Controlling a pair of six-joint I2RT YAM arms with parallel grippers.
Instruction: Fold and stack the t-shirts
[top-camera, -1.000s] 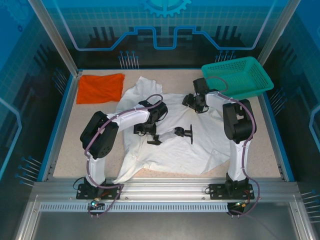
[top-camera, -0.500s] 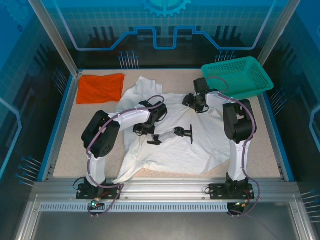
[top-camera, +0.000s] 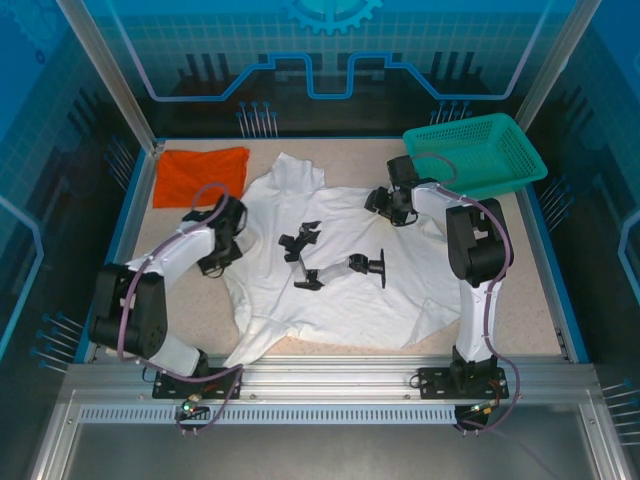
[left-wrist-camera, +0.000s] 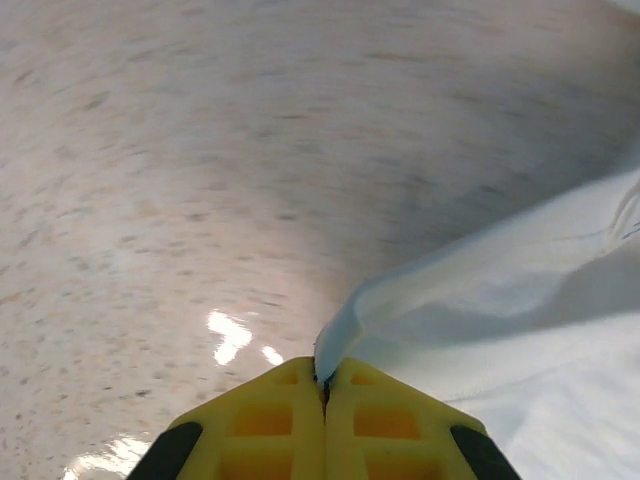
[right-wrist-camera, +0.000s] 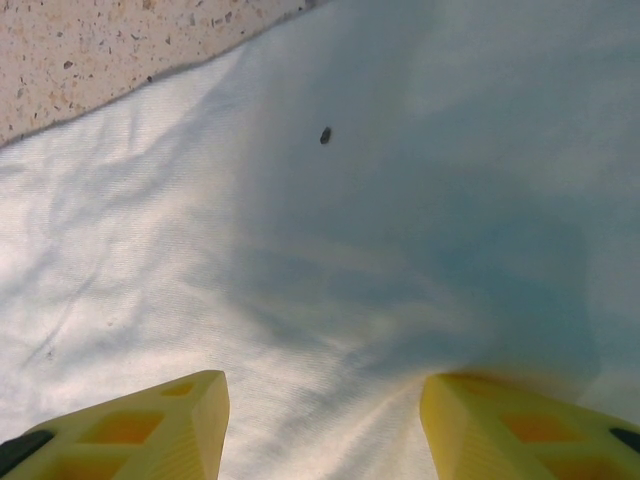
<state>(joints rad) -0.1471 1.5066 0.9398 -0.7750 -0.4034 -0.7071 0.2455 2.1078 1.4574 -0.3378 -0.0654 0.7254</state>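
Observation:
The large white t-shirt (top-camera: 350, 290) lies spread across the middle of the table, its black graphic (top-camera: 340, 262) facing up. My left gripper (top-camera: 218, 262) is at the shirt's left edge. In the left wrist view its yellow fingers (left-wrist-camera: 270, 420) are shut on a fold of the white t-shirt's hem (left-wrist-camera: 345, 325), just above the speckled table. My right gripper (top-camera: 380, 205) rests on the shirt's upper right part. Its fingers (right-wrist-camera: 130, 425) stand partly open with the white cloth (right-wrist-camera: 350, 250) bunched between them. The orange-red cloth lies mostly flat at the far left corner.
A teal mesh basket (top-camera: 478, 150) stands at the far right corner, close behind the right arm. Bare speckled table (top-camera: 180, 300) lies to the left of the white shirt. Blue rails (top-camera: 545, 270) border the table's sides.
My left arm has swung from the shirt's middle out to its left edge, drawing the cloth leftward and uncovering the graphic. The right arm has not moved.

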